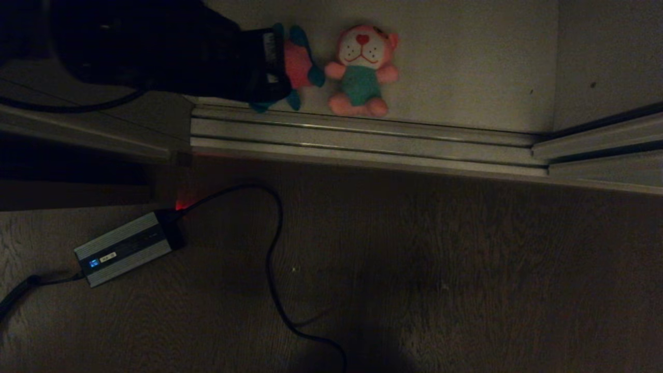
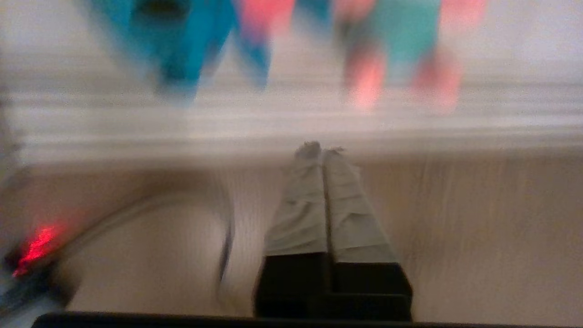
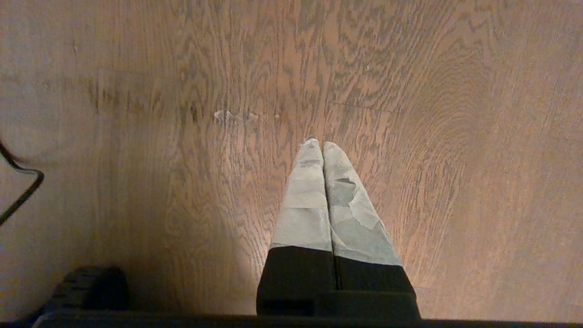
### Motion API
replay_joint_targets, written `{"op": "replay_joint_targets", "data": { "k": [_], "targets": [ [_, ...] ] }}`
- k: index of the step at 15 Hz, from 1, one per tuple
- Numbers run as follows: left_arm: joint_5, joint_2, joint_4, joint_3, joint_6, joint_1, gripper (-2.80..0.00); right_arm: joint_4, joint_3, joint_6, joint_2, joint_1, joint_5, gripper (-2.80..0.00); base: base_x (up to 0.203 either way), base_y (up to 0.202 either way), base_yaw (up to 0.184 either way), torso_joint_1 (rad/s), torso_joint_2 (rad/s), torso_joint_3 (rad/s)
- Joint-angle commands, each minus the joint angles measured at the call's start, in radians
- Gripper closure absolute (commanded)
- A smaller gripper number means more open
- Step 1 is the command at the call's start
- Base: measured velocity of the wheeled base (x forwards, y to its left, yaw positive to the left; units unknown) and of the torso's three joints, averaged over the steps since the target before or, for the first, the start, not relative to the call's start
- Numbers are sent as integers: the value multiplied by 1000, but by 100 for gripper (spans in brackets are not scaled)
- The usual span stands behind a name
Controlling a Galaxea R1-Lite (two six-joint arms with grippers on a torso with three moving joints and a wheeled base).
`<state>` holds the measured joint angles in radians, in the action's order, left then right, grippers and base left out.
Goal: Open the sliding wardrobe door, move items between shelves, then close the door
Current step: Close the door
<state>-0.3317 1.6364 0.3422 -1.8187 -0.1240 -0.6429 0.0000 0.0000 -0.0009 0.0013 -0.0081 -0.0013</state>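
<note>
Two plush items lie side by side on the off-white bottom shelf point(image 1: 466, 62) of the open wardrobe. The pink one with a white face and teal shirt point(image 1: 362, 67) is in full view. The blue one with a pink shirt point(image 1: 303, 67) is half hidden behind my dark left arm point(image 1: 155, 46), which reaches in from the upper left. In the left wrist view my left gripper point(image 2: 322, 148) is shut and empty, its tips over the floor just short of the door tracks, with both toys point(image 2: 191, 45) point(image 2: 401, 41) blurred beyond. My right gripper point(image 3: 322, 145) hangs shut over bare wood floor. I cannot pick out the sliding door with certainty.
Metal sliding tracks point(image 1: 362, 140) run along the shelf's front edge. On the wood floor lies a grey power adapter point(image 1: 124, 248) with a red light, and its black cable point(image 1: 272, 259) loops across the middle. A cream side wall point(image 1: 606, 52) bounds the shelf on the right.
</note>
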Motion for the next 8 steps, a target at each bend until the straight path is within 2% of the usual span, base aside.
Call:
{"op": "replay_joint_targets", "data": {
  "k": [1, 4, 6, 8],
  "targets": [
    [44, -249, 219, 123, -2, 3, 0, 0, 5, -1, 0, 0, 0, 0, 0, 0, 0, 0, 0, 0],
    [130, -482, 337, 375, 16, 77, 0, 0, 5, -1, 0, 0, 0, 0, 0, 0, 0, 0, 0, 0],
    [200, -613, 365, 495, 43, 131, 0, 0, 5, -1, 0, 0, 1, 0, 0, 0, 0, 0, 0, 0],
    [280, -715, 382, 583, 52, 154, 0, 0, 5, -1, 0, 0, 0, 0, 0, 0, 0, 0, 0, 0]
  ]
}}
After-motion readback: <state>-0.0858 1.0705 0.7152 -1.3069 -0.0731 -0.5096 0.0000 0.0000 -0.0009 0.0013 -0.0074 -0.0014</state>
